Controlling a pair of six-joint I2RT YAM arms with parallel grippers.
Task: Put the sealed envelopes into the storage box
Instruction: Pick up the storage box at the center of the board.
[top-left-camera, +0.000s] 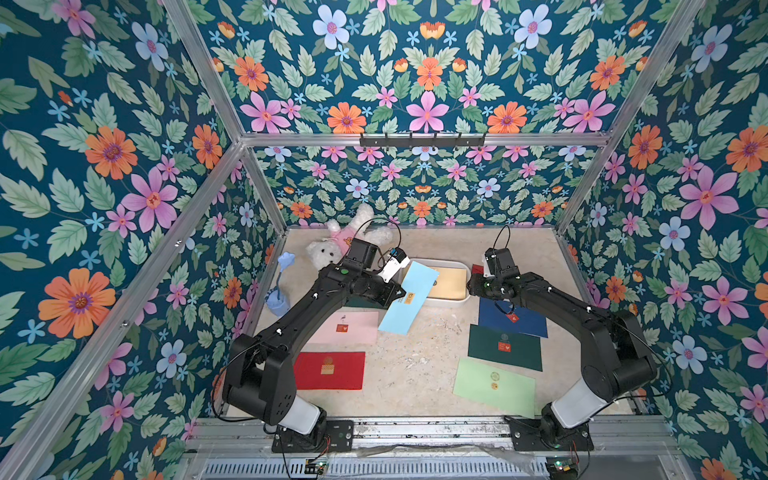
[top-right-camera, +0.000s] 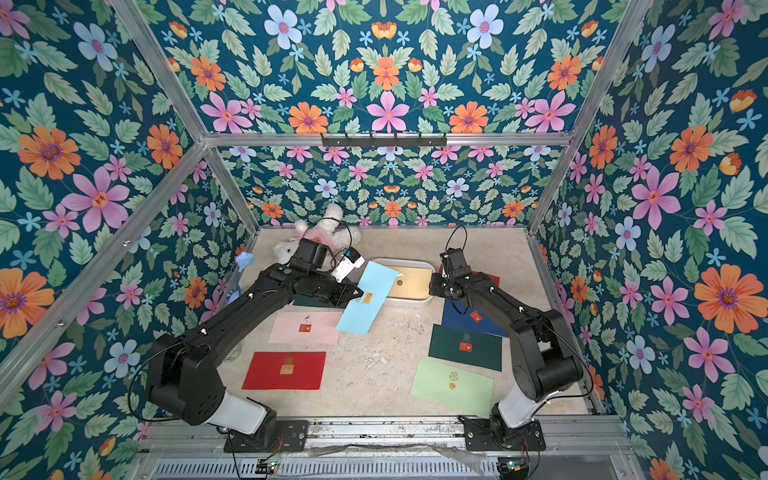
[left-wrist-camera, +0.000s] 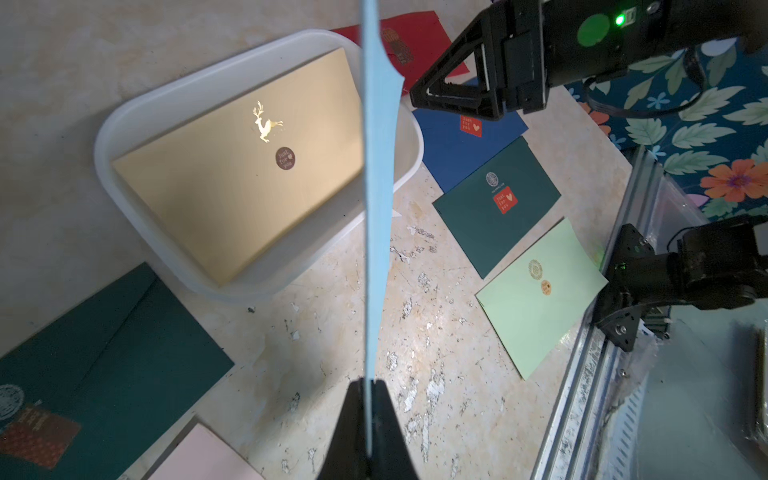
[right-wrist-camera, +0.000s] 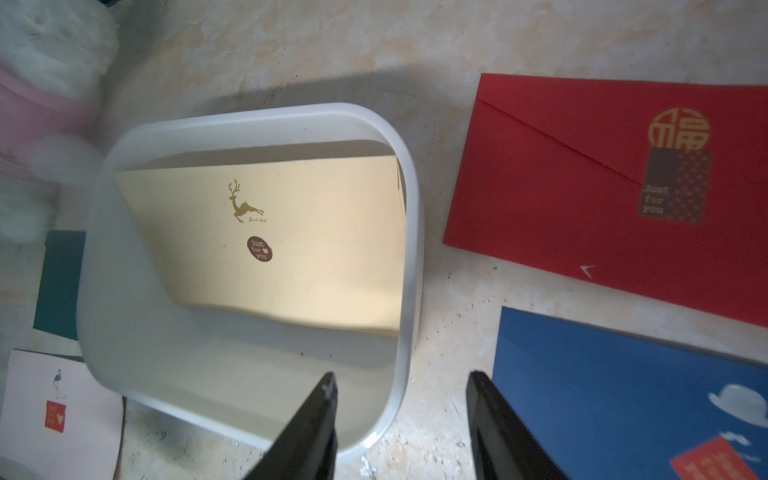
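Observation:
My left gripper (left-wrist-camera: 368, 382) is shut on a light blue envelope (top-left-camera: 409, 299), held tilted in the air, its far end over the near-left edge of the white storage box (top-left-camera: 457, 266). In the left wrist view that envelope (left-wrist-camera: 376, 208) shows edge-on. A yellow envelope (right-wrist-camera: 291, 232) lies flat inside the box (right-wrist-camera: 411, 249). My right gripper (right-wrist-camera: 401, 386) is open and empty, just above the box's right rim. On the table lie pink (top-left-camera: 349, 328), red (top-left-camera: 330, 370), navy (top-left-camera: 513, 318), dark green (top-left-camera: 505, 347) and light green (top-left-camera: 494, 386) envelopes. Another red envelope (right-wrist-camera: 582, 187) lies right of the box.
A white plush dog (top-left-camera: 345, 245) lies at the back left. A small blue cup with a flower (top-left-camera: 278, 301) stands by the left wall. A second dark green envelope (left-wrist-camera: 104, 353) lies under the left arm. Floral walls close in three sides, and a metal rail (top-left-camera: 415, 432) runs along the front.

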